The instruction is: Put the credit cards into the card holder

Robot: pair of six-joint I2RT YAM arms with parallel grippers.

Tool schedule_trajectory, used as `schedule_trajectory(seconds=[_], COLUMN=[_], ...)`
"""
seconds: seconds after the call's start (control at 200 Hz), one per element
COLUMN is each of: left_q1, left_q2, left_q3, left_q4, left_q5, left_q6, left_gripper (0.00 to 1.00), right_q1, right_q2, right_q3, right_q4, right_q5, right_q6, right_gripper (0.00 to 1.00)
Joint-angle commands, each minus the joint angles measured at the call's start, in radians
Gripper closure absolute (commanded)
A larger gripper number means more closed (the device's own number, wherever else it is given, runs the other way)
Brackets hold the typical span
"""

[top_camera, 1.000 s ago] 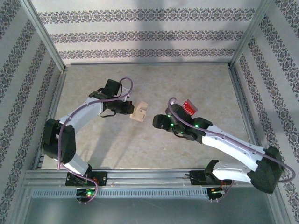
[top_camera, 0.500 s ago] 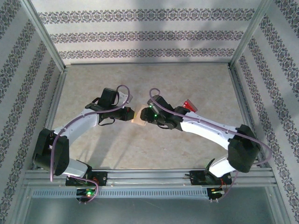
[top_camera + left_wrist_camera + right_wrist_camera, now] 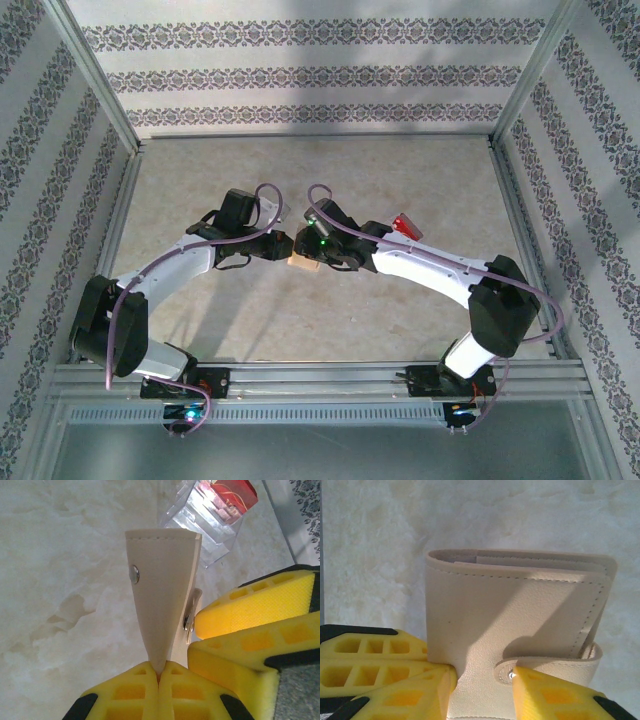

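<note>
The left gripper (image 3: 159, 676) is pinched tight on the narrow folded end of the card holder (image 3: 162, 580), holding it near the middle of the table (image 3: 400, 170). The holder looks light and soft-walled, likely to flex or slip if squeezed mid-panel; a stitched edge should give firmer purchase. The right gripper (image 3: 483, 675) straddles its lower edge, one fingertip on the snap tab (image 3: 547, 666); whether it clamps I cannot tell. Far right, red credit cards (image 3: 232, 494) lie with a clear plastic sleeve (image 3: 200, 530).
</note>
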Motion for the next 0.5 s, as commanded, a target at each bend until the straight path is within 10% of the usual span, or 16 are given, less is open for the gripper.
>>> schedule_trajectory(seconds=[0.0, 0.495], left_q1=[-0.016, -0.017], left_q2=[0.01, 0.048], left_q3=[0.013, 0.024], left_q4=[0.048, 0.069], left_q5=[0.037, 0.09], left_q6=[-0.028, -0.088], left_gripper=[1.0, 1.0], right_q1=[-0.02, -0.068], right_q2=[0.023, 0.01], right_q3=[-0.009, -0.106], right_q4=[-0.006, 0.037], right_q5=[-0.007, -0.006], right_q6=[0.016, 0.032], right_gripper=[0.63, 0.66])
